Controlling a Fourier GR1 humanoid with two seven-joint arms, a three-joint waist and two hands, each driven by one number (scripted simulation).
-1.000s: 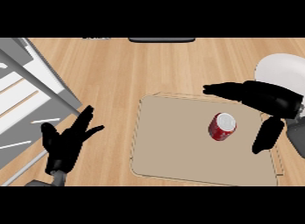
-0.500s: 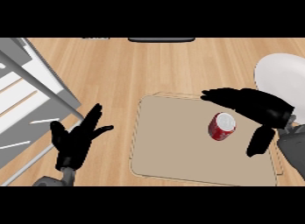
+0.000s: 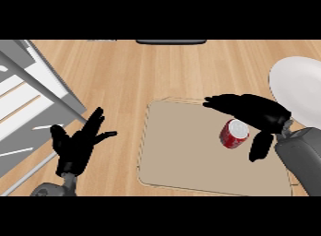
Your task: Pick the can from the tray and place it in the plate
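Fingers of the right hand (image 3: 258, 113) spread over the red can (image 3: 234, 134), with the thumb low at its right side; the hand is open and does not hold anything yet. The can stands on the tan tray (image 3: 190, 152), in its right part. The white plate (image 3: 306, 90) lies just beyond the tray, at the right, with nothing on it. So the task is only at its start: grasping, lifting and placing are all left. The left hand (image 3: 76, 146) rests open over the counter (image 3: 143, 73)

A light wooden counter (image 3: 156, 73) fills the view; grey-and-white slatted structure (image 3: 20, 106) at left; dark object (image 3: 171, 42) at the far edge.
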